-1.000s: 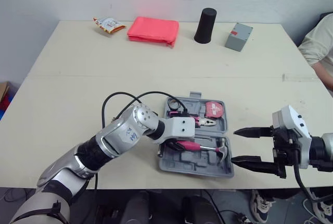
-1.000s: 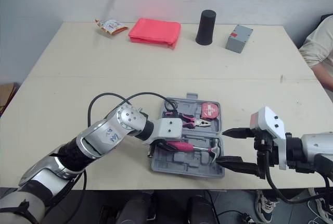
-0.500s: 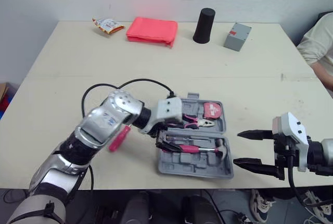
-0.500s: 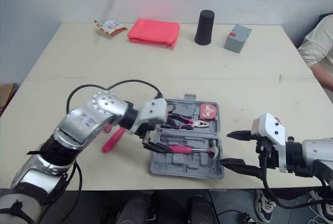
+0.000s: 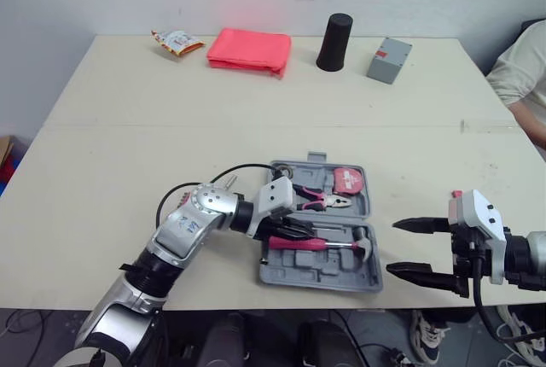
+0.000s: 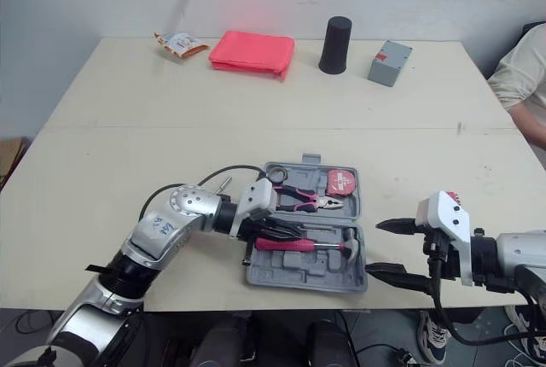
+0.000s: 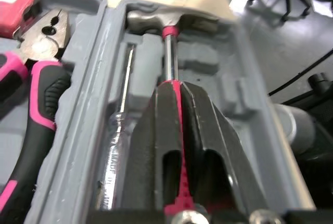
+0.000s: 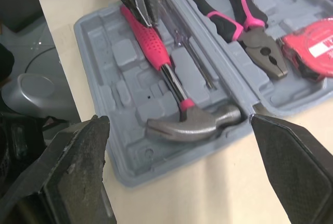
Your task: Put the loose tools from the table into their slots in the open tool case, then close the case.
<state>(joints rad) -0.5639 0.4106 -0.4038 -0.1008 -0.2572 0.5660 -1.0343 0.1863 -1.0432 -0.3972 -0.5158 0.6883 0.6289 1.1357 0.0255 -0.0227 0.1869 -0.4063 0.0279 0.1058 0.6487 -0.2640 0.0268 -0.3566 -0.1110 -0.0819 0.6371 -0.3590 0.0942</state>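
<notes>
Seating the hammer into its slot in the case, lower centre of the frame, my shut left gripper presses on its pink handle. Next, I judge: back out. My right gripper, lower right, gapes wide.

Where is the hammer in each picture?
Left eye view: the hammer lies in the near half of the tool case, head toward the robot's right.
Right eye view: hammer, in the same slot.
Left wrist view: hammer, handle under the shut left gripper.
Right wrist view: hammer, lying in the case.
Shared landmark: the pink-handled pliers beside it.
</notes>
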